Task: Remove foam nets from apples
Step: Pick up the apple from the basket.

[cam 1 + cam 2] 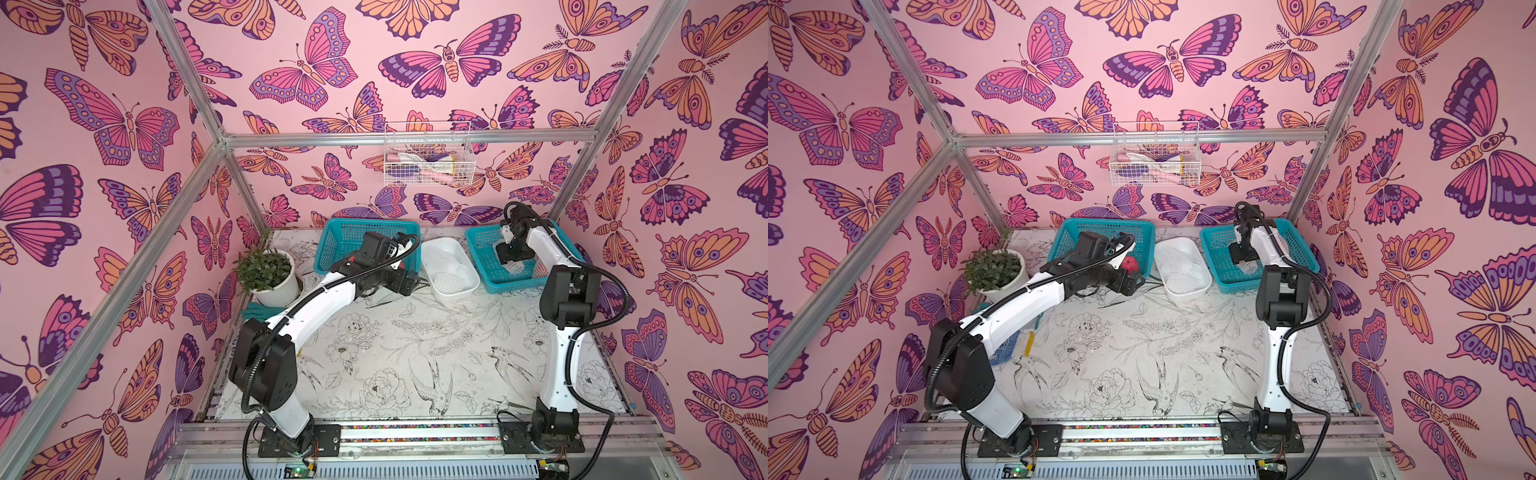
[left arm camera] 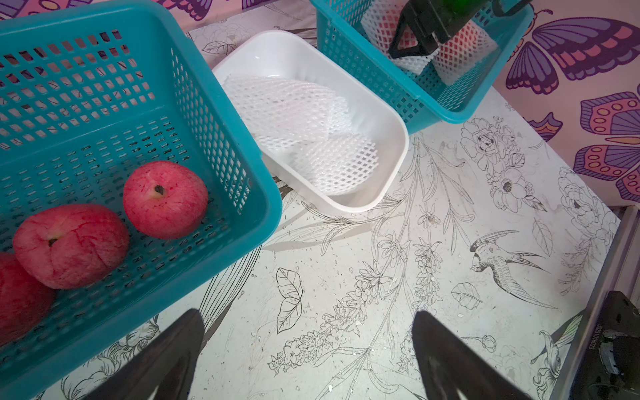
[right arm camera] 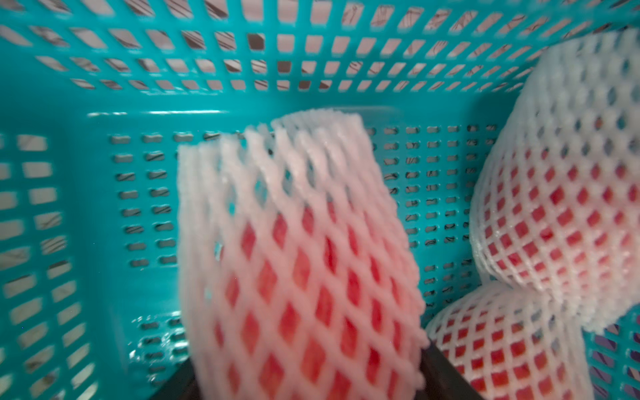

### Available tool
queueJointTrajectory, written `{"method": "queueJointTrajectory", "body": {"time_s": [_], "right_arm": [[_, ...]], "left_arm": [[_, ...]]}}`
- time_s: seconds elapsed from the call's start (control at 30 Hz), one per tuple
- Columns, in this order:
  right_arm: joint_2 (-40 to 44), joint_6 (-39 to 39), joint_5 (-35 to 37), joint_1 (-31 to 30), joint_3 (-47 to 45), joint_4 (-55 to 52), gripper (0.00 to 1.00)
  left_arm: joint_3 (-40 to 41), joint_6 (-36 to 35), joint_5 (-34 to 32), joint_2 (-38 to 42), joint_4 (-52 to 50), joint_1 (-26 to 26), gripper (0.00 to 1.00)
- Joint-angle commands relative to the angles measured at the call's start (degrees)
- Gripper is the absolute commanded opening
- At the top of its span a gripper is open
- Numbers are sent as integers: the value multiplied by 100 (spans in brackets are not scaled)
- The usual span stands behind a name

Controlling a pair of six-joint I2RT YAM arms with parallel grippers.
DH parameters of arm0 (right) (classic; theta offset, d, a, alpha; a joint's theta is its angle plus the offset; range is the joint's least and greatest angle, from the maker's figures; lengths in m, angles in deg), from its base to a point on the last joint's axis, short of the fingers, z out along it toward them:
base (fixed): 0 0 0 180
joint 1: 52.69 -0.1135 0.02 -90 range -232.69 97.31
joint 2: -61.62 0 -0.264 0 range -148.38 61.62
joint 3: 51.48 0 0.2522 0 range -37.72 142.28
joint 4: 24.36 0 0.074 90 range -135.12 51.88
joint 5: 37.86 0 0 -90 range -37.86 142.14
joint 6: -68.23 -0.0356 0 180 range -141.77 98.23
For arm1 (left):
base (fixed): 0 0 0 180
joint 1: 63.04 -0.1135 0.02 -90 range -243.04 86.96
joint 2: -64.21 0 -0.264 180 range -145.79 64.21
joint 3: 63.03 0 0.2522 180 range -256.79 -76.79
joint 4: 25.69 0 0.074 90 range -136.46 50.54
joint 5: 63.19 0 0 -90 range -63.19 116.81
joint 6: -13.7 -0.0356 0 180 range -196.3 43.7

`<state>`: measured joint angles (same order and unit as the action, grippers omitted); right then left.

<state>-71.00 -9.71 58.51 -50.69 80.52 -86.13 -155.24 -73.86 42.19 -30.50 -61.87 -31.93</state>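
One netted apple (image 3: 301, 270) sits tilted inside the right basket (image 3: 104, 104), with the right gripper (image 1: 515, 261) clamped on its foam net from both sides; two more netted apples (image 3: 561, 194) crowd just beside it. The risk, as I judge it: the grip is on soft foam, so the apple could slide out on lifting, or the mesh could snag a neighbour. The left gripper (image 2: 306, 313) hangs released and empty over the counter (image 2: 381, 277). Counted: three netted apples; three bare apples (image 2: 165, 199) in the left basket (image 2: 239, 145); at least two empty nets (image 2: 284, 104), overlapping, in one white tray (image 2: 388, 121); two baskets.
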Motion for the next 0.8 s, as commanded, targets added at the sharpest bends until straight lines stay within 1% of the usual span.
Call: {"method": "queueJointTrajectory", "body": {"time_s": [0.0, 0.13, 0.27, 0.43, 0.5, 0.6, 0.77], "right_arm": [[366, 99, -336, -19, -159, 118, 59], [495, 139, -514, -19, -319, 59, 57], [911, 157, -614, -16, -831, 425, 56], [1789, 170, -975, -18, -1687, 1082, 55], [2175, 159, -1056, -23, -2051, 1346, 55], [2733, 132, -1196, -16, -2597, 1725, 55], [3691, 125, -1915, -25, -3511, 2269, 55]], "left_arm": [[144, 28, 145, 109, -67, 16, 96], [164, 94, 250, 113, -78, 22, 96], [23, 131, 274, 30, -230, 25, 96], [-486, 191, 168, -271, -698, 24, 97], [-735, 181, 262, -385, -920, 24, 97], [-957, 239, 517, -409, -980, 43, 96], [-1223, 373, 728, -337, -988, 129, 96]]}}
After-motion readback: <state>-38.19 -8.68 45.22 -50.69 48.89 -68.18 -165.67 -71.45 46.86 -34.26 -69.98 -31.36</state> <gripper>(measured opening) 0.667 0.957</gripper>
